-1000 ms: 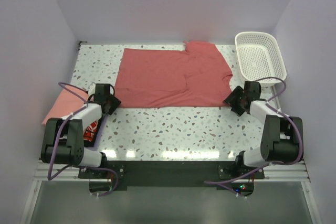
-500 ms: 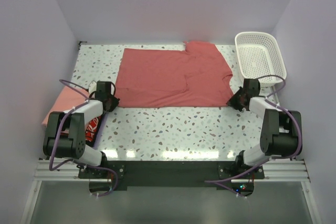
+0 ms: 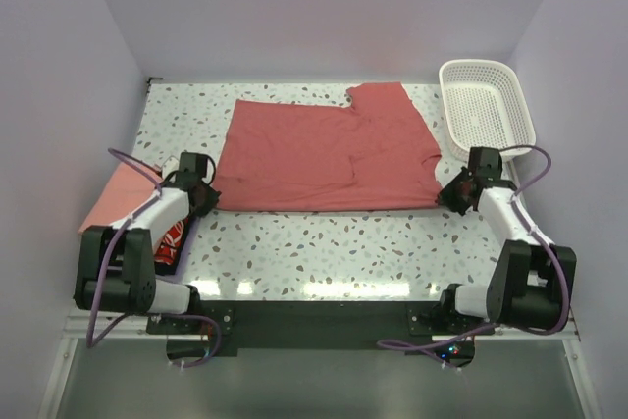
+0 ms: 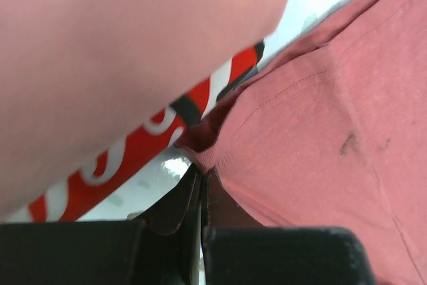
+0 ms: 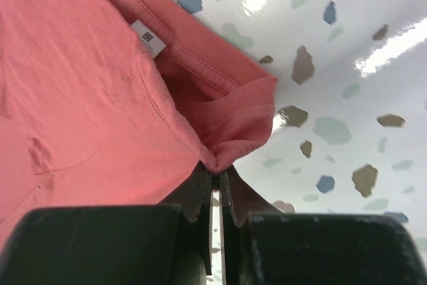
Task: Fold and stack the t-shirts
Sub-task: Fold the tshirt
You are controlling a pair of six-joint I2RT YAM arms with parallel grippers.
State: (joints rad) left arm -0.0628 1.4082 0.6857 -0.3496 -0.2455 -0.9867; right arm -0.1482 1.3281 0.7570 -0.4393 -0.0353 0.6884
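Note:
The brick-red t-shirt (image 3: 324,152) lies spread flat on the speckled table, one sleeve at the far side. My left gripper (image 3: 203,194) is shut on the shirt's near left corner; the left wrist view shows the gripper (image 4: 201,173) pinching a fold of the red cloth (image 4: 320,118). My right gripper (image 3: 450,193) is shut on the near right corner by the neck. In the right wrist view that gripper (image 5: 217,173) nips the collar of the shirt (image 5: 80,98), close to the white neck label (image 5: 148,38).
A white lattice basket (image 3: 488,110) stands at the far right. A folded salmon-pink t-shirt (image 3: 111,199) lies at the table's left edge beside a dark one with a red and white print (image 3: 174,239), both beneath the left arm.
Both grippers went from open to shut on the shirt's near corners. The shirt has since slid a little toward the near edge and the right.

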